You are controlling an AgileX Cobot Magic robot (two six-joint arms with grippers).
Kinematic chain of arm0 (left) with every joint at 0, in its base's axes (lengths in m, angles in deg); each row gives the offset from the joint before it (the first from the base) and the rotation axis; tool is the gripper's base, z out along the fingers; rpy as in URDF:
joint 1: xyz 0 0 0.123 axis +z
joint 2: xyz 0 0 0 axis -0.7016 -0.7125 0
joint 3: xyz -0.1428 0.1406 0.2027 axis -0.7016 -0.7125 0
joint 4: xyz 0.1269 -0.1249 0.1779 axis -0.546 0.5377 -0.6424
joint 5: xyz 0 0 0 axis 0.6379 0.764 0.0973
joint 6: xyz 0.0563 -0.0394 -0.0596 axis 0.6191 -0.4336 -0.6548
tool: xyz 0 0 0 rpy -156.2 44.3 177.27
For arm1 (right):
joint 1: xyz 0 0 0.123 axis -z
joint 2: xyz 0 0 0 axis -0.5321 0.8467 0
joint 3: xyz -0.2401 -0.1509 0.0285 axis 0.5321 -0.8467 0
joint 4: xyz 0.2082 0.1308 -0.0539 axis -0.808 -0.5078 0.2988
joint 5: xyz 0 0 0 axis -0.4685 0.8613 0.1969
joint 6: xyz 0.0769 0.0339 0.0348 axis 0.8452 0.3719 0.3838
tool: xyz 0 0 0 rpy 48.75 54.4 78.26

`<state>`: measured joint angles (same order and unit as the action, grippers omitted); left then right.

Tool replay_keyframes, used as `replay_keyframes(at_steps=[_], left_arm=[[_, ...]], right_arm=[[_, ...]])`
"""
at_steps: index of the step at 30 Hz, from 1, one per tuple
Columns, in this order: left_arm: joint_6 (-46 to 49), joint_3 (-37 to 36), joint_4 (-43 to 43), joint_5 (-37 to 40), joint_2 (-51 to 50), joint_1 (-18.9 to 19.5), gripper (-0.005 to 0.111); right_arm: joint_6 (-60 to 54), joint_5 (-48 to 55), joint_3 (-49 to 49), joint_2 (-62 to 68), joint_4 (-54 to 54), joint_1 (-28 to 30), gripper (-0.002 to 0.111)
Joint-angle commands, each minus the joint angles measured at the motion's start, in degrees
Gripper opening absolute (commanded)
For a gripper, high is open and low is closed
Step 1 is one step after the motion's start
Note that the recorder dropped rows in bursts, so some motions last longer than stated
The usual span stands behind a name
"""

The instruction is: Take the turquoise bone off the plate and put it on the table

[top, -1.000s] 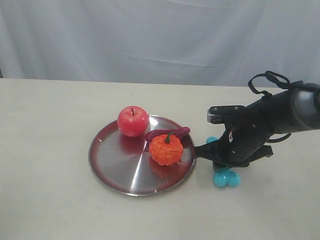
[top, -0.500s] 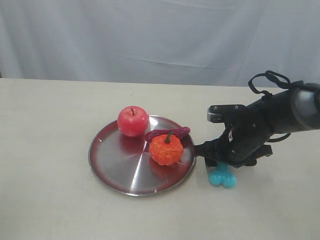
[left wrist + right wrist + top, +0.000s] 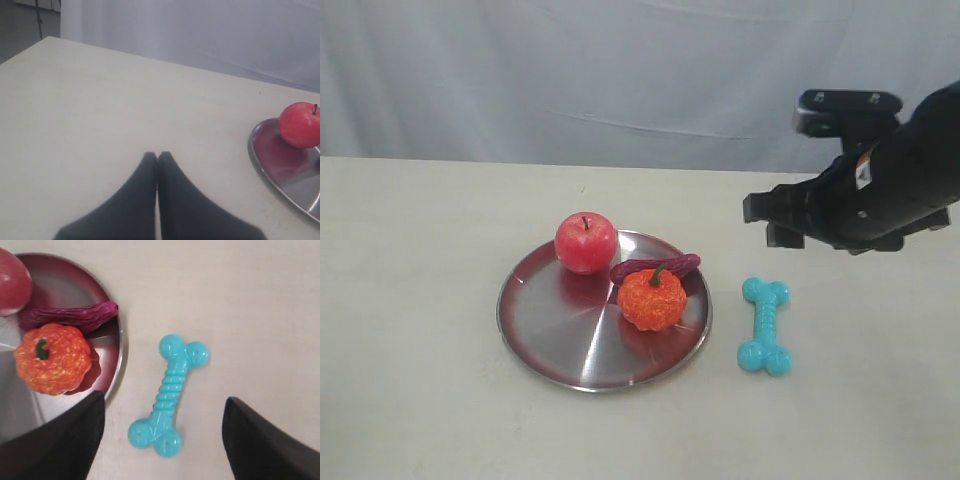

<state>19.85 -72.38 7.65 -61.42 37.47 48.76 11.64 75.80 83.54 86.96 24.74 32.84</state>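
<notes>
**Turquoise bone on the bench, right tool open and empty**

The left tool (image 3: 158,165) appears only in its own wrist view. Its two dark fingers are pressed together along their length with nothing between them, above bare bench (image 3: 420,300) and well apart from the plate's edge.

On the left-centre of the bench sits the plate (image 3: 560,330), round and shiny, with red tints on its surface. A red apple (image 3: 586,242) stands on its far-left rim area. To the right of the apple, a dark purple, pod-shaped vegetable (image 3: 655,267) lies along the far rim. An orange pumpkin (image 3: 652,297) with a green stem rests just in front of the vegetable and touches it.

Just right of the plate, clear of its rim, the turquoise bone (image 3: 765,326) lies flat on the bench. Its ribbed shaft runs roughly from far to near, with one knobbed end toward the plate's back and the other toward the front.

Farther right, the right tool (image 3: 782,222) hangs above the bench. Its wrist view shows the fingers spread wide on either side of the bone, touching nothing and gripping nothing.
</notes>
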Motion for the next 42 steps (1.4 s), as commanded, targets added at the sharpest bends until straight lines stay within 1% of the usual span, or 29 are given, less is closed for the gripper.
replay_keyframes(at_steps=[1, 3, 4, 6, 10, 14, 16, 26, 38, 40, 42], left_arm=[[-0.1, -0.1, 0.1, -0.3, 0.1, 0.3, 0.000], [-0.1, -0.1, 0.1, -0.3, 0.1, 0.3, 0.000], [-0.1, -0.1, 0.1, -0.3, 0.1, 0.3, 0.000], [-0.1, -0.1, 0.1, -0.3, 0.1, 0.3, 0.000], [-0.1, -0.1, 0.1, -0.3, 0.1, 0.3, 0.000], [-0.1, -0.1, 0.1, -0.3, 0.1, 0.3, 0.000], [-0.1, -0.1, 0.1, -0.3, 0.1, 0.3, 0.000], [-0.1, -0.1, 0.1, -0.3, 0.1, 0.3, 0.000], [-0.1, -0.1, 0.1, -0.3, 0.1, 0.3, 0.000], [-0.1, -0.1, 0.1, -0.3, 0.1, 0.3, 0.000], [-0.1, -0.1, 0.1, -0.3, 0.1, 0.3, 0.000]], right_arm=[[-1.0, 9.3, 0.1, -10.2, 0.3, -2.0, 0.064], [-1.1, 13.9, 0.1, -14.7, 0.3, -3.2, 0.062], [-1.1, 16.2, 0.1, -16.8, 0.2, -3.9, 0.060], [-1.1, 20.2, 0.1, -20.4, 0.2, -5.2, 0.051], [-1.1, 26.2, 0.1, -27.6, 0.3, -7.6, 0.027], [-1.1, 27.5, 0.1, -33.1, 0.3, -9.1, 0.007], [-1.1, 27.2, 0.1, -35.2, 0.2, -9.5, 0.000], [-0.6, 26.5, 0.1, -40.7, 0.1, -9.6, 0.000], [-0.2, 26.5, 0.1, -41.3, 0.3, -9.6, 0.000], [-0.2, 26.5, 0.0, -43.1, 0.7, -9.0, 0.000], [0.0, 26.0, 0.0, -46.0, 0.0, -6.7, 0.000]])
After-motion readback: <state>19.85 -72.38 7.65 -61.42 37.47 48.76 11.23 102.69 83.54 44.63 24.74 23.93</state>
